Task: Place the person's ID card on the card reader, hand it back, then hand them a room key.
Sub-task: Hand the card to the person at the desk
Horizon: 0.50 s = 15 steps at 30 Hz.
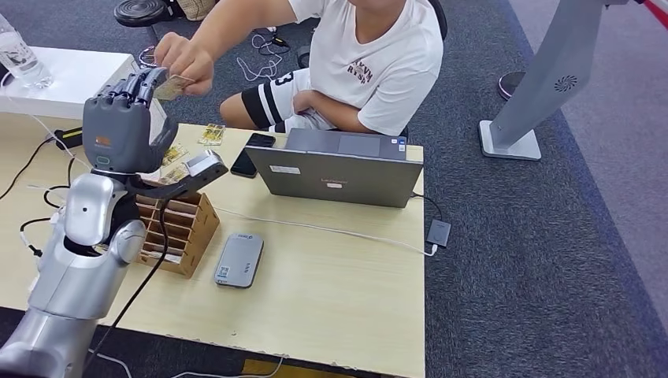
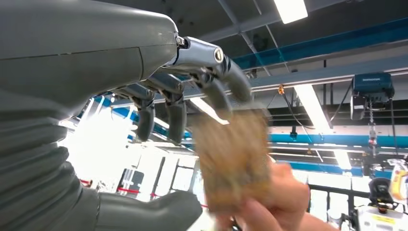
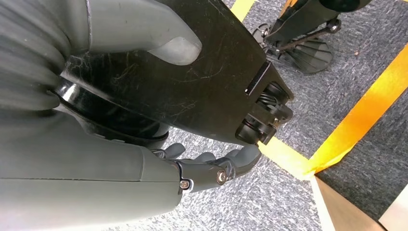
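My left hand (image 1: 126,118) is raised above the table's back left with its fingers spread. A seated person's hand (image 1: 185,59) holds a tan card (image 1: 173,85) against my fingertips. In the left wrist view the blurred card (image 2: 233,159) stands between my fingers (image 2: 216,91) and my thumb (image 2: 159,211). The person's fingers (image 2: 274,202) pinch it and my thumb is apart from it. The grey flat card reader (image 1: 239,259) lies on the table in front of the laptop. A wooden slotted box (image 1: 177,228) stands beside my arm. My right hand (image 3: 207,168) hangs over the carpet, open and holding nothing.
A grey laptop (image 1: 343,169) stands at the table's back with a black phone (image 1: 252,153) beside it. Loose cards (image 1: 211,135) lie near the person. A white cable runs to a small dark device (image 1: 439,232) at the right edge. A water bottle (image 1: 20,55) stands at the far left.
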Available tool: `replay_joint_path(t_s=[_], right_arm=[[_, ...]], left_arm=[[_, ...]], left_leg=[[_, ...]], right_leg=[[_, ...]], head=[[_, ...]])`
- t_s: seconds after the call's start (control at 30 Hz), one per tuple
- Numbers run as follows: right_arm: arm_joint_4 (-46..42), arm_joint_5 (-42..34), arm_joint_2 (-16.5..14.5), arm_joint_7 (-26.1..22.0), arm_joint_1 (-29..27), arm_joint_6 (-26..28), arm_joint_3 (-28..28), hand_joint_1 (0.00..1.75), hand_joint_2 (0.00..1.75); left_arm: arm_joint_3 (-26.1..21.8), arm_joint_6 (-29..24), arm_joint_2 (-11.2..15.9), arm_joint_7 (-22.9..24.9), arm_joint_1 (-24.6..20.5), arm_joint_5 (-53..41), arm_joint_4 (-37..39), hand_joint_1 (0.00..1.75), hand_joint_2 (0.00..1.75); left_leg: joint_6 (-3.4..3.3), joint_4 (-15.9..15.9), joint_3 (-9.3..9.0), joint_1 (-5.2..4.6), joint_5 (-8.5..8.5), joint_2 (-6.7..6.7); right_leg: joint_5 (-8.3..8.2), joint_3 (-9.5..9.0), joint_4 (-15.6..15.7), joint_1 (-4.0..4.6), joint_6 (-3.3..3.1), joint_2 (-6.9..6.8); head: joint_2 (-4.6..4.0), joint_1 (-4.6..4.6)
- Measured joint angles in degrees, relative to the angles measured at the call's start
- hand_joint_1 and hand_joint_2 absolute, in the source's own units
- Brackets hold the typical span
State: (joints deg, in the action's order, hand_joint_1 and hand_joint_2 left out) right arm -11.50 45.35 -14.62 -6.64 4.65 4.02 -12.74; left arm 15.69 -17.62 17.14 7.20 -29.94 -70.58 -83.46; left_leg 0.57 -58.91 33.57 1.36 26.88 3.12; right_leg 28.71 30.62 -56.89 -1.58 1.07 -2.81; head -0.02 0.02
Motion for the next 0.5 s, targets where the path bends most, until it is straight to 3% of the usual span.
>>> replay_joint_path(t_s=[0.13,0.23,0.4,0.5], right_arm=[[0.00,-0.48,0.00,0.49,0.07,0.18,-0.01,0.00,1.75],[0.00,-1.85,0.00,0.18,-0.03,0.78,-0.04,0.00,1.75],[0.02,-3.96,0.00,-0.40,-0.50,2.08,-0.46,0.00,1.75],[0.02,-4.75,0.00,-0.22,-0.83,2.82,-1.14,0.00,1.75]], left_arm=[[0.00,-1.40,-0.41,-1.40,2.95,1.54,-2.01,0.00,1.75],[0.00,-2.66,-0.22,-2.97,7.85,1.96,-6.17,0.00,1.75],[-0.01,-3.12,2.07,-2.75,21.20,-4.49,-15.15,0.00,1.75],[-0.32,-0.18,4.89,-0.98,30.23,-7.35,-19.59,0.00,1.75]], left_leg=[[0.00,0.00,0.01,0.00,0.01,0.00],[-0.02,0.01,0.02,-0.01,0.04,0.07],[-0.03,0.04,0.05,-0.01,0.11,0.13],[-0.01,0.06,0.06,0.00,0.15,0.14]], right_leg=[[0.00,-0.01,0.00,0.00,0.00,0.00],[0.01,-0.01,0.00,0.00,0.00,0.05],[0.09,0.04,0.01,0.00,0.05,0.10],[0.16,0.06,0.02,0.00,0.06,0.11]], head=[[0.00,0.00],[0.00,0.00],[0.00,0.01],[0.00,0.01]])
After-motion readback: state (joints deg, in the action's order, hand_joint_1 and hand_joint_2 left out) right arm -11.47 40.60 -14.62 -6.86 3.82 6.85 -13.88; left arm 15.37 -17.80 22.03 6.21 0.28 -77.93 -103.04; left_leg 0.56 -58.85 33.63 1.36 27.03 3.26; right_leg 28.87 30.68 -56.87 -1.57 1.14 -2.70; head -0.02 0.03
